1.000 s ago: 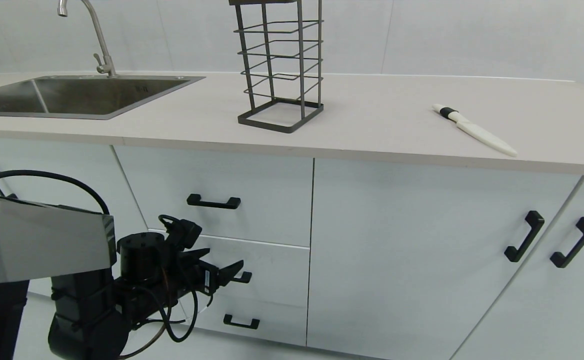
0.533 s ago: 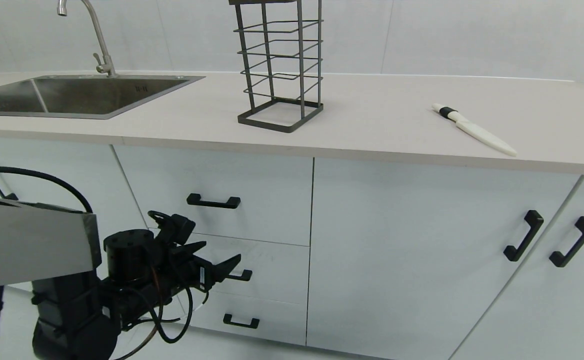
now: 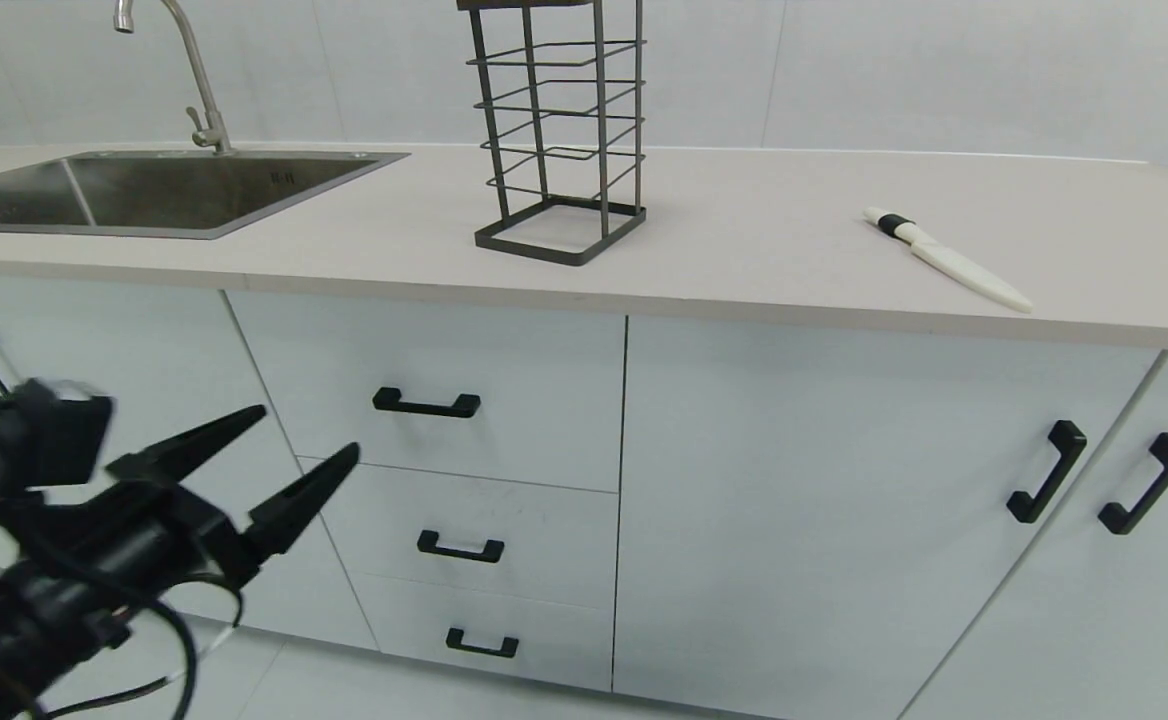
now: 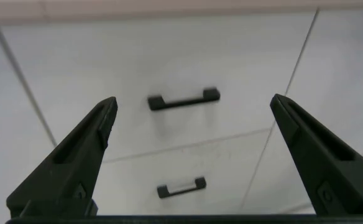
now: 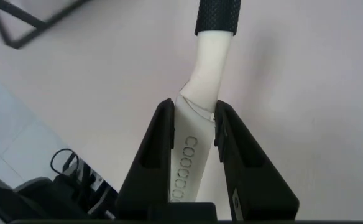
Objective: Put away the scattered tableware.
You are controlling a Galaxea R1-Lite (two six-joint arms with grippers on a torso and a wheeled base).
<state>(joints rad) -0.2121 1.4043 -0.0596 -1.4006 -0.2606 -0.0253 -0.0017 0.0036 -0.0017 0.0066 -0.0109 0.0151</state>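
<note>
Left gripper (image 3: 309, 432) sits at the left, in front of the cabinet and above counter level. It is angled up and forward toward the drawers (image 3: 524, 440), fingers spread wide with nothing between them. In the left wrist view two drawer handles sit framed between the fingers, well off.

Right gripper (image 5: 194, 107) points nearly level over the counter (image 3: 744, 250). In its wrist view the fingers frame the knife (image 5: 211, 59) on the white part, just below the black textured band.

In the head view the knife lies flat on the counter near the front edge, well right of the wire rack (image 3: 559, 130). Sink (image 3: 144, 190) and faucet (image 3: 194, 80) are far left.
</note>
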